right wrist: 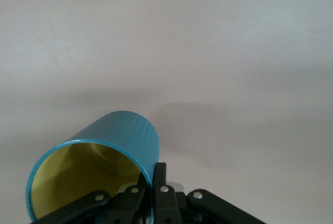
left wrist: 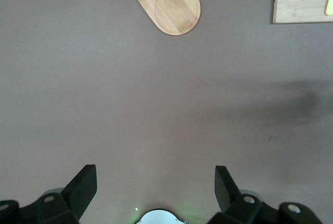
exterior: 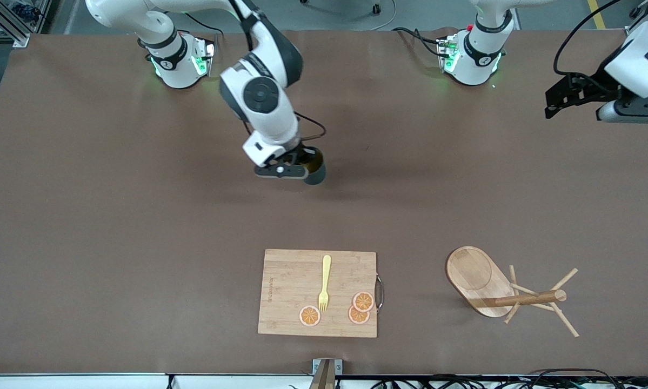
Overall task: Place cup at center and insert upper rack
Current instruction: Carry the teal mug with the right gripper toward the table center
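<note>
Right wrist view, teal cup (right wrist: 112,146), yellow inside, tilted

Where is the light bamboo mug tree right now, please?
The light bamboo mug tree stands upright on the brown table, beside the rectangular wooden cutting board, toward the left arm's end.

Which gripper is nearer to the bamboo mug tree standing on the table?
Left. The left gripper, open and waiting, hangs over the table's left-arm end, where the mug tree stands upright. The right gripper, shut on the cup, is over the table's middle.
</note>
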### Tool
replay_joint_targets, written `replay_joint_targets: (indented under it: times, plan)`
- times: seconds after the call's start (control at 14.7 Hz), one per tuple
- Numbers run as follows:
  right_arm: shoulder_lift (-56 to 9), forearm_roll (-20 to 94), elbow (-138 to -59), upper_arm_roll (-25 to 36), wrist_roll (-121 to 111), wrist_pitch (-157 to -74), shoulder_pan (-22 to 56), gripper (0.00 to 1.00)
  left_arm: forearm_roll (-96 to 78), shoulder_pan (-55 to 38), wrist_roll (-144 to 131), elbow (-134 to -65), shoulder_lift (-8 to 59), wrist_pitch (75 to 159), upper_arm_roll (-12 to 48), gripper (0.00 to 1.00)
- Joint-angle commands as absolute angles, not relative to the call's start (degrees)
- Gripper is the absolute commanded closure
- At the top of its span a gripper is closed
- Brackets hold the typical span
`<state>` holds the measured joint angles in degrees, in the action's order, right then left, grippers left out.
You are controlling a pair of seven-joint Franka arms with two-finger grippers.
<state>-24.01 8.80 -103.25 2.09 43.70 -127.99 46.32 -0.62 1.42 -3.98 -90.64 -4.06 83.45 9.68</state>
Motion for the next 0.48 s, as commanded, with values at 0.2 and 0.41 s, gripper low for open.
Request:
replay_joint_targets:
  times: [0.2,0.41]
  plan:
    - [-37.9,5.9,-89.3,3.1,43.7,-128.1,51.2,1.00,-0.4,1.1,-4.8,-89.1,-3.0,84.6,10.9,0.00]
    - [-39.5,4.6,-88.7,3.1,40.9,-128.3,51.7,1.00,-0.5,1.2,-4.7,-89.2,-2.1,84.5,11.6,0.00]
